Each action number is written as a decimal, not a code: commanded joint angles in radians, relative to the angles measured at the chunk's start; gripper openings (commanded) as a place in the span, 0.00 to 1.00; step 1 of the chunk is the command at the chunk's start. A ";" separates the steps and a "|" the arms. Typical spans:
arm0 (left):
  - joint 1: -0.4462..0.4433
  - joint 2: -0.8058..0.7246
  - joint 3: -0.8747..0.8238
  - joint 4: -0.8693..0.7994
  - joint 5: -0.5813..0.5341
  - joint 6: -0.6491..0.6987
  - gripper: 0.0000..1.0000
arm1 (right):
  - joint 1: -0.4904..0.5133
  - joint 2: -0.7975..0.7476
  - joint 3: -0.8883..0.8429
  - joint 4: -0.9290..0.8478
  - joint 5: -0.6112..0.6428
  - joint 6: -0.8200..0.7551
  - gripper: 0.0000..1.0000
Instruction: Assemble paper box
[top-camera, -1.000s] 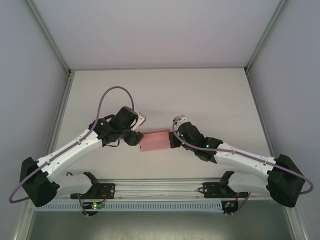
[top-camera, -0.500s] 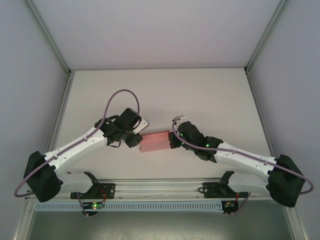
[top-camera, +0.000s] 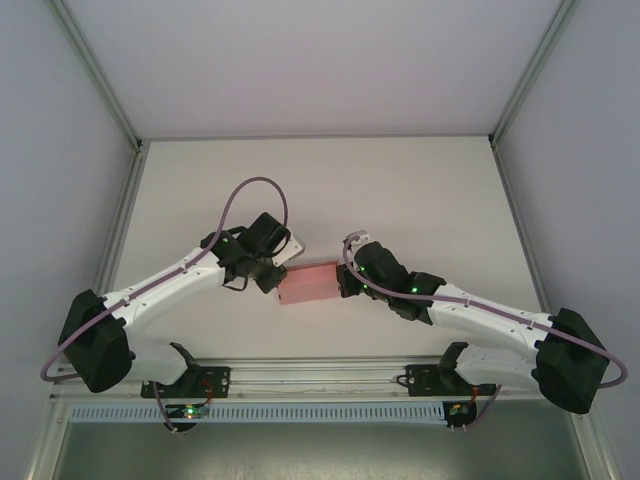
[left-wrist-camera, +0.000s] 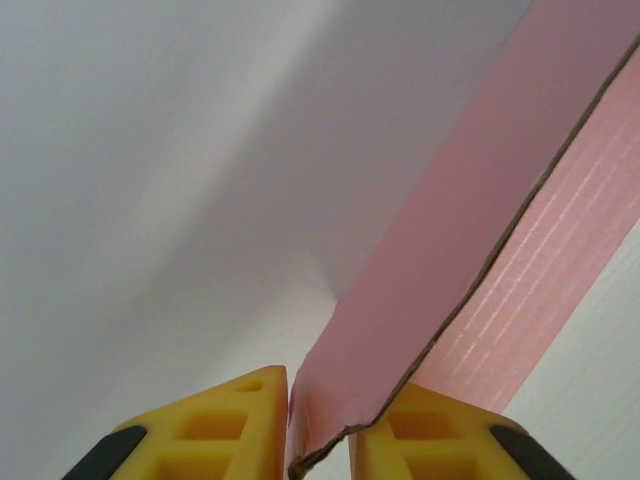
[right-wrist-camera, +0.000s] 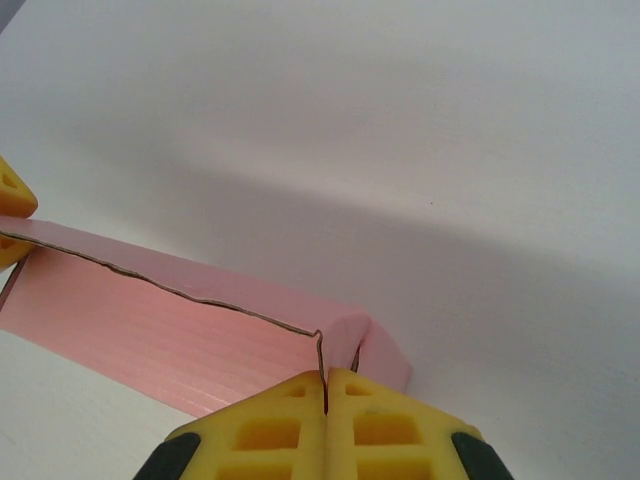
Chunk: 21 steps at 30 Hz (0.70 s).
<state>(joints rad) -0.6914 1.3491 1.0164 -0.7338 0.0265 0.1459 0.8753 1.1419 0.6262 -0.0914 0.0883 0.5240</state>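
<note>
The pink paper box (top-camera: 312, 285) is held up above the white table between my two grippers, a partly raised sheet with upright walls. My left gripper (top-camera: 277, 279) is at its left end. In the left wrist view the yellow fingers (left-wrist-camera: 215, 430) stand close on either side of a raised pink wall (left-wrist-camera: 470, 230), and the left gripper (left-wrist-camera: 320, 400) is still closing on it. My right gripper (top-camera: 344, 282) is at the box's right end. In the right wrist view it (right-wrist-camera: 326, 378) is clamped tight on a thin upright flap of the paper box (right-wrist-camera: 150, 320).
The white table (top-camera: 400, 190) stretches behind the box to the back wall. Metal frame posts (top-camera: 118, 230) run along both sides. The arm bases sit on the front rail (top-camera: 320, 378).
My left gripper has moved in toward the box's left end and its jaws have narrowed around the wall. The right arm and the box have stayed put.
</note>
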 joint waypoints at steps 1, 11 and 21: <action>0.010 0.013 0.035 -0.024 0.002 -0.031 0.19 | 0.009 0.018 0.010 -0.078 -0.025 -0.015 0.00; 0.010 0.031 0.067 -0.064 0.023 -0.215 0.15 | 0.009 0.045 0.045 -0.161 0.006 -0.038 0.00; 0.007 0.010 0.081 -0.154 0.015 -0.378 0.31 | 0.012 0.045 0.049 -0.190 0.031 -0.068 0.00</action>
<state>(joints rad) -0.6914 1.3766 1.0630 -0.8146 0.0517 -0.1646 0.8753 1.1660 0.6743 -0.1699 0.1150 0.4835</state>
